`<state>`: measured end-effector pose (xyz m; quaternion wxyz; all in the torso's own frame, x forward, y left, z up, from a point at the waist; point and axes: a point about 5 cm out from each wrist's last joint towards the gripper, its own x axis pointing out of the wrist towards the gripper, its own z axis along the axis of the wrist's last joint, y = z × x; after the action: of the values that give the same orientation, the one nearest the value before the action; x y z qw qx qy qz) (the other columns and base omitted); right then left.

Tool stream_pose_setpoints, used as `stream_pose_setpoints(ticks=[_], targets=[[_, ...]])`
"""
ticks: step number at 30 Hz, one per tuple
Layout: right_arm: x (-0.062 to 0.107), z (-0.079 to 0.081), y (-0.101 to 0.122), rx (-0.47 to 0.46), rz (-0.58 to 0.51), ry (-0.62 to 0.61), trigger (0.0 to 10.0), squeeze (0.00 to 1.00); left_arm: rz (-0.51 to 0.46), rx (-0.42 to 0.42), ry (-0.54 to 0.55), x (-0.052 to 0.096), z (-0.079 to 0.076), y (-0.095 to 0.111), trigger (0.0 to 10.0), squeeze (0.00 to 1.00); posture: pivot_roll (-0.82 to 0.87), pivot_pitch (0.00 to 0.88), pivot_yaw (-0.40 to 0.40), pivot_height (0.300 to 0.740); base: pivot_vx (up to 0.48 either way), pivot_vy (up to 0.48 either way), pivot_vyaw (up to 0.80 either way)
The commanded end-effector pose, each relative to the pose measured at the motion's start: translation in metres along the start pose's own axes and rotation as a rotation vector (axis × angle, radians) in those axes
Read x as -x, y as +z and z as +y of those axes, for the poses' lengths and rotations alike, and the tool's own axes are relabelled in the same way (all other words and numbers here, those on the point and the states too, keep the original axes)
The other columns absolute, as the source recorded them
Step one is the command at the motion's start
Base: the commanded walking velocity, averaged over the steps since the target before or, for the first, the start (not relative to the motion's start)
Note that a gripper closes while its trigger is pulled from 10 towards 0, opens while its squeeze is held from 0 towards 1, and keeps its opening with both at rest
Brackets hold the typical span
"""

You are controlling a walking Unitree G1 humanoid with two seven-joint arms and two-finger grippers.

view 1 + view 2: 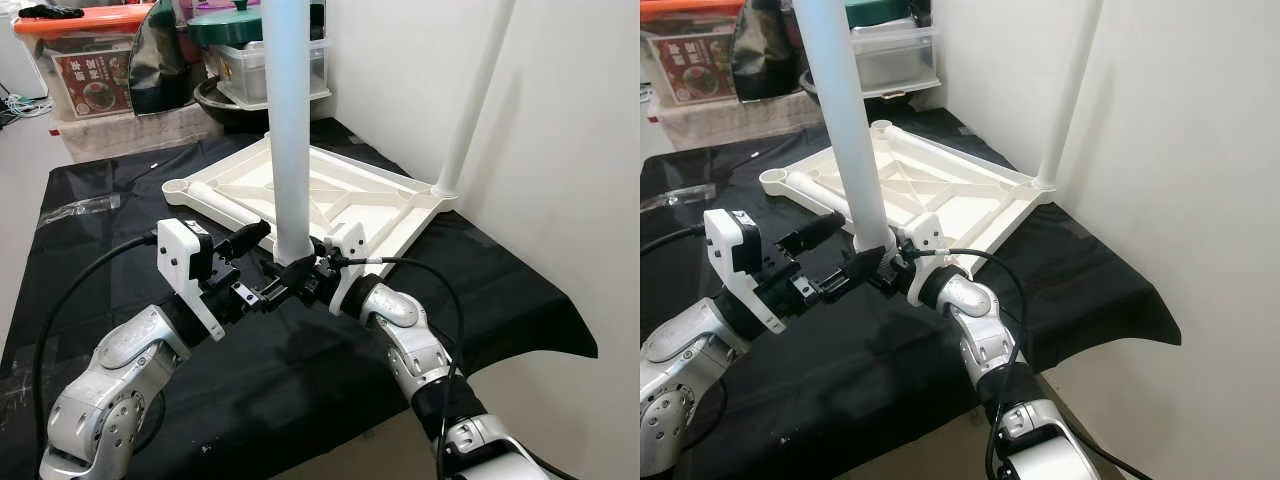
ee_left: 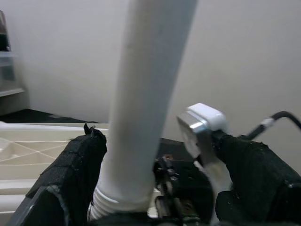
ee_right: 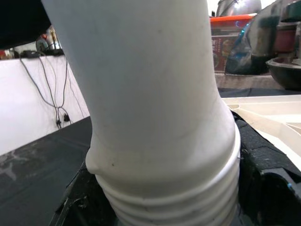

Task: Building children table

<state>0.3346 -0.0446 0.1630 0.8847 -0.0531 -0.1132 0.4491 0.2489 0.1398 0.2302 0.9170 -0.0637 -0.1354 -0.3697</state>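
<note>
A white table top [image 1: 372, 225] lies upside down on a black cloth. One white leg [image 1: 472, 105] stands fixed in its far right corner. A reinforcing tube runs along its left side. A second leg [image 1: 290, 120] stands upright at the near corner, its threaded end [image 3: 174, 188] at the bottom. My right gripper [image 1: 303, 272] is shut on that lower end. My left gripper [image 1: 278, 258] comes in from the left, open, with one finger [image 2: 70, 179] against the leg and the other finger [image 2: 254, 179] well apart from it.
Plastic storage boxes [image 1: 90, 70], a dark bowl [image 1: 225, 105] and a green-lidded pot [image 1: 235, 25] crowd the table's far end. A white wall [image 1: 560, 120] runs close along the right. The black cloth [image 1: 500, 300] hangs over the table's near right edge.
</note>
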Motion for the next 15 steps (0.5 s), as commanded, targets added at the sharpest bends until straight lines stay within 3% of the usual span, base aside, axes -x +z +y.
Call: stream_pose_setpoints(ticks=[1,8,15], targets=[[-0.003,0.006,0.002,0.039,-0.009,0.049,0.0,0.0,-0.007,-0.026,0.022,-0.001,0.004,0.002,10.0,0.0,0.02,0.0,-0.034,0.74,0.0,0.0,0.0],[0.002,0.014,-0.005,0.099,0.02,0.135,0.0,0.0,-0.028,-0.055,0.049,-0.007,0.011,0.006,10.0,0.0,0.03,0.0,-0.04,0.74,0.0,0.0,0.0],[0.005,0.014,-0.008,0.148,0.054,0.164,0.0,0.0,-0.069,-0.063,-0.022,-0.02,0.003,0.015,10.0,0.0,0.03,0.0,-0.048,0.74,0.0,0.0,0.0]])
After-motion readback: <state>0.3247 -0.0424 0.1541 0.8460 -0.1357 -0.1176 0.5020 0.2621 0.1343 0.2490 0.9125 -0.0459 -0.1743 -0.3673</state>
